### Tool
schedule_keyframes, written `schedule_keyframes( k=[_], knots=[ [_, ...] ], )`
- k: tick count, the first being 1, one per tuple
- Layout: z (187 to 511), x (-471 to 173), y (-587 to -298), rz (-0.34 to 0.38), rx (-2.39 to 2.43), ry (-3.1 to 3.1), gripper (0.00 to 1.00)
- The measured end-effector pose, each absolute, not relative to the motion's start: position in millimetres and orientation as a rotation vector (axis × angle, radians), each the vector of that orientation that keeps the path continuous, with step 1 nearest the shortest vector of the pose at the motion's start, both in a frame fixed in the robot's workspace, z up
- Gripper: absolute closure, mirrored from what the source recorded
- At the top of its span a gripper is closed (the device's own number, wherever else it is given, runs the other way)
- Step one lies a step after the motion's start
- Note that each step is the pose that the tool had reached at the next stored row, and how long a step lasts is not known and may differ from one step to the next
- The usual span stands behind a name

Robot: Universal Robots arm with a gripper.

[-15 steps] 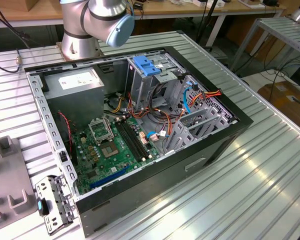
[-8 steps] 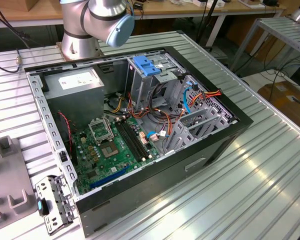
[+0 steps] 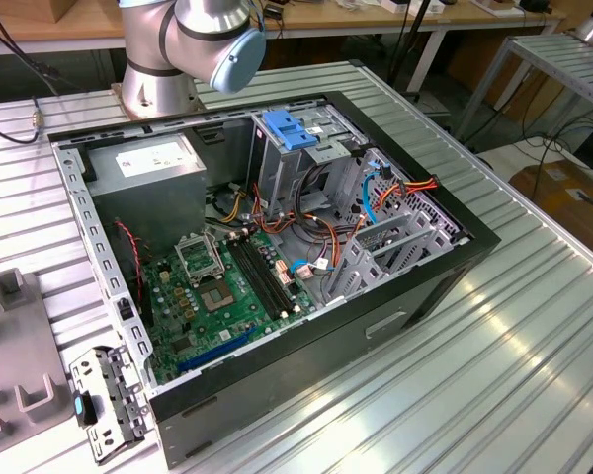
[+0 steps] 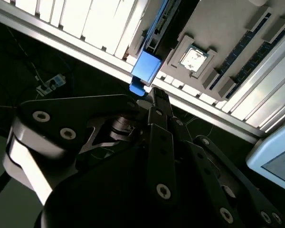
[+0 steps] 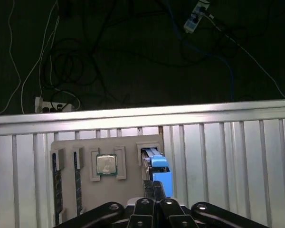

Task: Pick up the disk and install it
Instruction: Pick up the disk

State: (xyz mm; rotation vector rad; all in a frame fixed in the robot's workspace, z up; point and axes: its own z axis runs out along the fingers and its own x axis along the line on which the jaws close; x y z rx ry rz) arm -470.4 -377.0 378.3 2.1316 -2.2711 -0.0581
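The claw (image 5: pixel 154 189) hung above the grey tray (image 5: pixel 85 190) at the edge of the ribbed table (image 5: pixel 228 156). Its fingers were drawn narrow, almost together, with nothing between them. Just beyond the tips in both wrist views stood the disk (image 5: pixel 159 170), on edge in a tray slot with its bright blue rails facing up. I could not tell whether the tips touched it. Beside it on the tray sat a processor chip (image 5: pixel 106 165), and further along lay two memory sticks (image 5: pixel 57 183). The second wrist view caught the claw (image 4: pixel 152 92) side-on, close to the blue end of the disk (image 4: pixel 145 66). Over in the exterior view, the open computer case (image 3: pixel 376 326) lay on the table with its motherboard (image 3: pixel 227 286) exposed and a paler blue bracket (image 3: pixel 292 130) on the drive cage. The arm (image 3: pixel 188 39) rose behind it.
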Motion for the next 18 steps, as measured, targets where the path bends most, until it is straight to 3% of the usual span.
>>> schedule_keyframes(
  k=[18],
  knots=[
    [378.2, -470.4, -377.0, -0.050, 2.469, -1.890, 0.89]
  ],
)
